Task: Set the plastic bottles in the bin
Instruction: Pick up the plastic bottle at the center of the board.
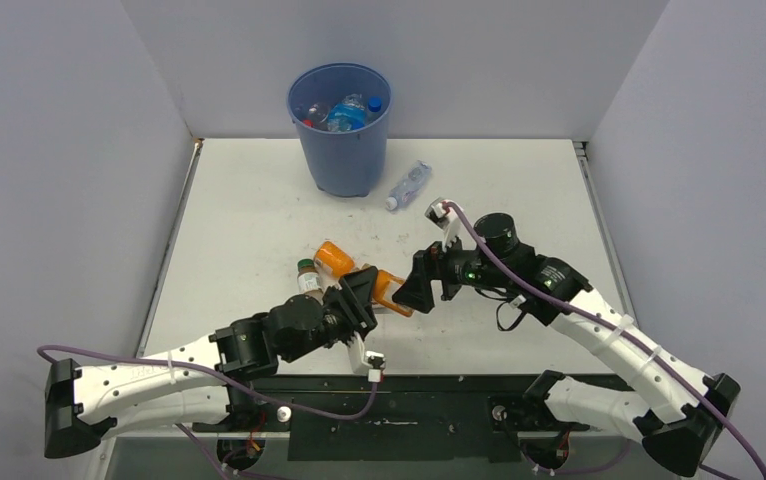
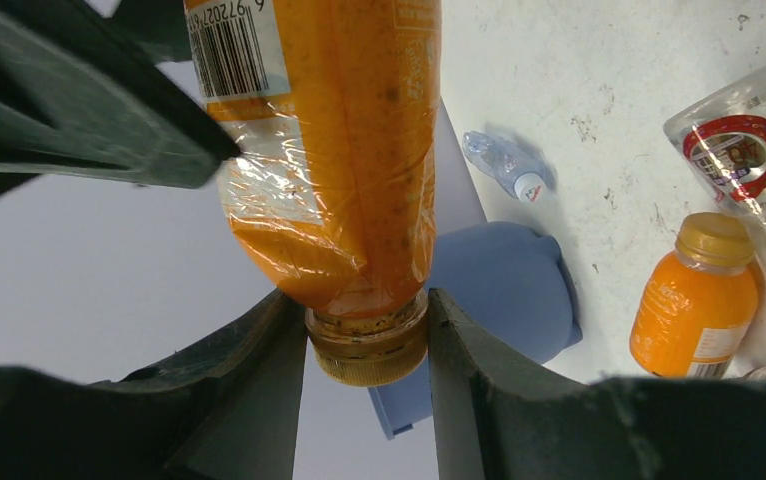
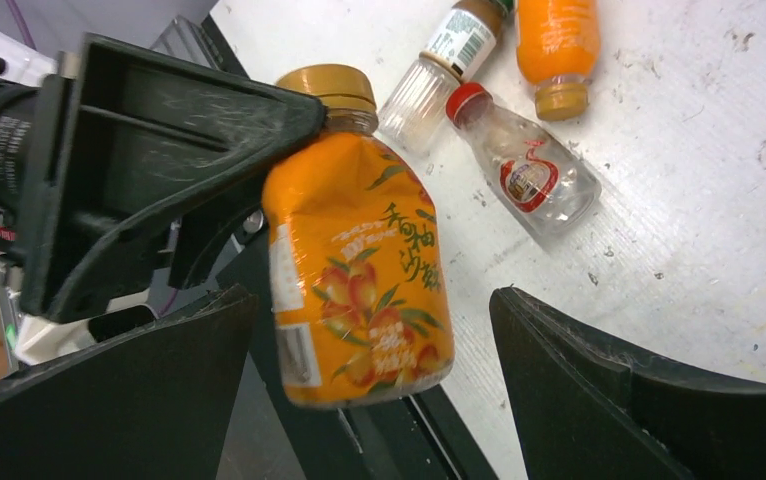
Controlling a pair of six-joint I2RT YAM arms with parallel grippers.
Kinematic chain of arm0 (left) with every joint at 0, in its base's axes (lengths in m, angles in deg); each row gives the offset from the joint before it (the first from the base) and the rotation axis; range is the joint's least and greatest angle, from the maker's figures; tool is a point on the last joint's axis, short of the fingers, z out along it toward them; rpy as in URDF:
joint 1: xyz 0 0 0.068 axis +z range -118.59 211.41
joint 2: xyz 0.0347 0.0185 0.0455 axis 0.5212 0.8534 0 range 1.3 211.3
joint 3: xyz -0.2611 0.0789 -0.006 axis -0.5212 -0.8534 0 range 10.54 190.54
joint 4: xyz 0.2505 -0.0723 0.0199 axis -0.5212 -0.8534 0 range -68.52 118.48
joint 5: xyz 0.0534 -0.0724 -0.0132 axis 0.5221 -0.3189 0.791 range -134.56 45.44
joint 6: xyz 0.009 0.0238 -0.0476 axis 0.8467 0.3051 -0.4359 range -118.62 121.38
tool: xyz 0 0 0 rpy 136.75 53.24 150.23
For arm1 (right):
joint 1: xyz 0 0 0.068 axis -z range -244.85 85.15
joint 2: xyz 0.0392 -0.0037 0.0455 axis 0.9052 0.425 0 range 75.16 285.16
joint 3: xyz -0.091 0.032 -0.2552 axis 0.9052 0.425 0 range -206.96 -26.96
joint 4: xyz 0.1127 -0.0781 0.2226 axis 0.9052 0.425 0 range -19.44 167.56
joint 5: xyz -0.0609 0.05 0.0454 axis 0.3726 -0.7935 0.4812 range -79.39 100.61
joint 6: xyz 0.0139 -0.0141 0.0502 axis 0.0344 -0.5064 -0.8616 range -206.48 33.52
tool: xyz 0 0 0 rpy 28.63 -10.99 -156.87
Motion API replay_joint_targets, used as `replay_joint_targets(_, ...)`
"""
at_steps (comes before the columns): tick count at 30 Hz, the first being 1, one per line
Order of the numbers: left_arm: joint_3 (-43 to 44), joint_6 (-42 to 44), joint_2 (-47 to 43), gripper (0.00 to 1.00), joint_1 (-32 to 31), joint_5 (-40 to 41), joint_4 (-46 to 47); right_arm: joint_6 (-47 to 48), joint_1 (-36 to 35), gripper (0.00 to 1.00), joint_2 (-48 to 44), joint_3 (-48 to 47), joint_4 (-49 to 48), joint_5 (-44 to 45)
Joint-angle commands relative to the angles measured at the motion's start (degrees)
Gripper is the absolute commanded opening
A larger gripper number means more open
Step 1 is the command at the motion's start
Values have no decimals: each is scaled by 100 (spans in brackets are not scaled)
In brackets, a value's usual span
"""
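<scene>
1. The left gripper point(image 2: 364, 335) is clamped on the neck and cap of an orange bottle point(image 3: 359, 270), a jaw pressed against each side.
2. The right gripper point(image 3: 374, 385) stands wide apart. It has one finger on each side of that bottle's body, and neither finger touches it.
3. The bin point(image 1: 339, 155) stands upright at the back of the table point(image 1: 259, 200), well apart from both grippers. Several bottles point(image 1: 344, 110) already lie inside it.
4. The orange bottle hangs between the two grippers near the table's front edge, seemingly clear of the surface.
5. What could go wrong:
   - This looks like a handover, and the only hold is on the narrow neck. If the left jaws let go before the right ones close, the bottle probably drops.
   - The body is dented and soft. A hard squeeze near its base could crush it or squirt it out sideways.
   - The bottle could also swing about the neck as the right fingers meet it.
6. Its long axis runs roughly level from one gripper to the other. The cap points toward the left arm and the base toward the right gripper's palm.
7. A second orange one point(image 1: 335, 258), a green-capped one point(image 1: 308, 275) and a red-capped clear one point(image 3: 524, 165) sit on the table just behind the grippers.
8. A small clear one point(image 1: 408, 186) lies just beside the bin's base.
</scene>
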Motion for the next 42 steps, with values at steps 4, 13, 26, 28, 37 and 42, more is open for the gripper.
replay_joint_targets(4, 596, 343, 101, 0, -192, 181, -81, 363, -18, 90, 499, -105, 108, -139)
replay_joint_targets(13, 757, 445, 181, 0, -227, 291, -340, 298, -39, 95, 748, 25, 78, -329)
replay_joint_targets(26, 776, -190, 134, 47, -236, 148, 47, 87, -44, 40, 292, 394, -737, -388)
replay_joint_targets(28, 752, -732, 94, 98, -236, 170, 327, 79, -46, 38, -99, 462, -1008, -176)
replay_joint_targets(37, 1029, -4993, -246, 96, -253, 261, 1082, -13, -44, 35, -2162, 1473, -2348, 1115)
replay_joint_targets(42, 1401, -7661, -179, 96, -238, 1, 1117, -95, -44, 35, -2820, 1921, -2800, 1352)
